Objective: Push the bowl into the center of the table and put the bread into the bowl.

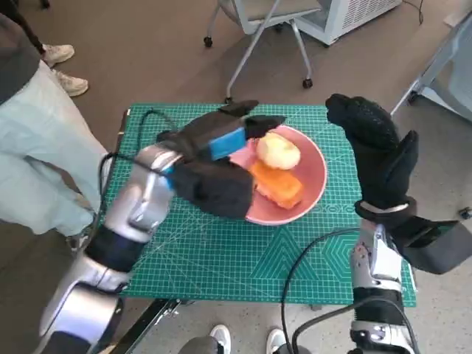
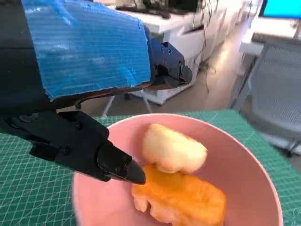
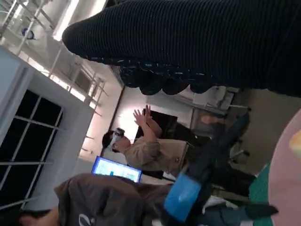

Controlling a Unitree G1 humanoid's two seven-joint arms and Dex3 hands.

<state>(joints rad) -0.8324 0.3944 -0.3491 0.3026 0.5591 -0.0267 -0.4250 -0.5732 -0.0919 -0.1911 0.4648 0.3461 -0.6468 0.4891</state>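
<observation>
A pink bowl (image 1: pixel 313 173) sits near the middle of the green cutting mat (image 1: pixel 221 258) covering the surface, with two pieces of bread inside it: a pale roll (image 1: pixel 278 150) lying against an orange piece (image 1: pixel 279 186). The left hand (image 1: pixel 214 158), black with blue tape across its back, hovers over the bowl's left rim, its fingers (image 2: pixel 113 162) spread apart and holding nothing, one tip just beside the orange piece. The right hand (image 1: pixel 372 147), in a black knitted glove, is raised off the surface beside the bowl's right edge, fingers loosely extended and empty. A person's legs (image 1: pixel 37 147) show at the surface's left side, and a wheeled chair (image 1: pixel 258 29) stands beyond it.
</observation>
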